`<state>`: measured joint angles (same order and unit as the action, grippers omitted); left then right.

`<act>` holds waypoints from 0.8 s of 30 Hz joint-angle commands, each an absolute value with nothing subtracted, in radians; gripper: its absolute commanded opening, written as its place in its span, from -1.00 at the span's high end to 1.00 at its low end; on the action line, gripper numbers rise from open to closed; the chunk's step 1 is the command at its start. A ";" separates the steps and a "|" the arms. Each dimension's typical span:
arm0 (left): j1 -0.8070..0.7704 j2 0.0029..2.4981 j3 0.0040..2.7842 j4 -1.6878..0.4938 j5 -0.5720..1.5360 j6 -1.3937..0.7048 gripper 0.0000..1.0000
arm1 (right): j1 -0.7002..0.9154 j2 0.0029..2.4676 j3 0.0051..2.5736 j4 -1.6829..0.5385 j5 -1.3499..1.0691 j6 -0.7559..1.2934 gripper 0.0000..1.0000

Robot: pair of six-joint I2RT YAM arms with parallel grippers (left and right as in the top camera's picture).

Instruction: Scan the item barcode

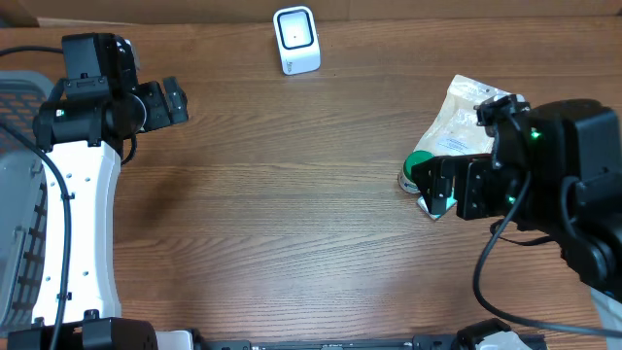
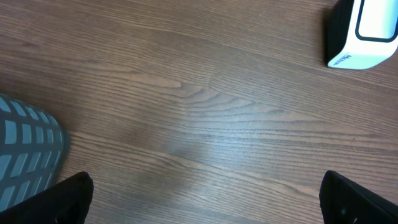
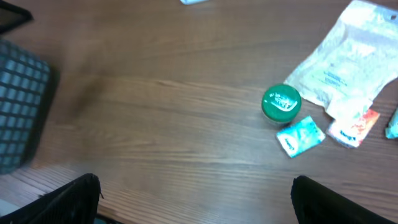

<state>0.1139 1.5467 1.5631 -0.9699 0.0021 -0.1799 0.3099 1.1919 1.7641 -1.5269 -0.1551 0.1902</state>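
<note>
Broadly, one wooden table holds one grey basket at its left edge and one white scanner at the far middle. The two claws, left gripper and right gripper, both gape wide, holding nothing. Beside the right one cluster one pale pouch, one green-lidded jar and two small sachets.

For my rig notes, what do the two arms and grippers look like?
The left arm has a long white link, black joints and a black cable alongside. The right arm is black with green lights and a looping black cable. The left gripper and right gripper are black.
</note>
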 commanded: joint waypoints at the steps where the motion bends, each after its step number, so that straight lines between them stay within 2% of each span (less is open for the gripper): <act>1: 0.118 1.542 1.575 -0.968 -0.010 -0.163 -0.99 | 0.307 1.155 1.643 -1.426 -0.136 0.149 -1.00; 8: 0.118 1.542 1.575 -0.968 -0.010 -0.163 -1.00 | 0.289 0.883 1.225 -1.042 -0.217 0.149 -1.00; 15: 0.118 1.542 1.575 -0.968 -0.010 -0.163 -0.99 | 0.230 0.535 0.776 -0.765 -0.219 0.149 -1.00; 24: 0.117 1.542 1.575 -0.968 -0.010 -0.164 -0.99 | 0.215 0.213 0.332 -0.139 -0.222 0.160 -1.00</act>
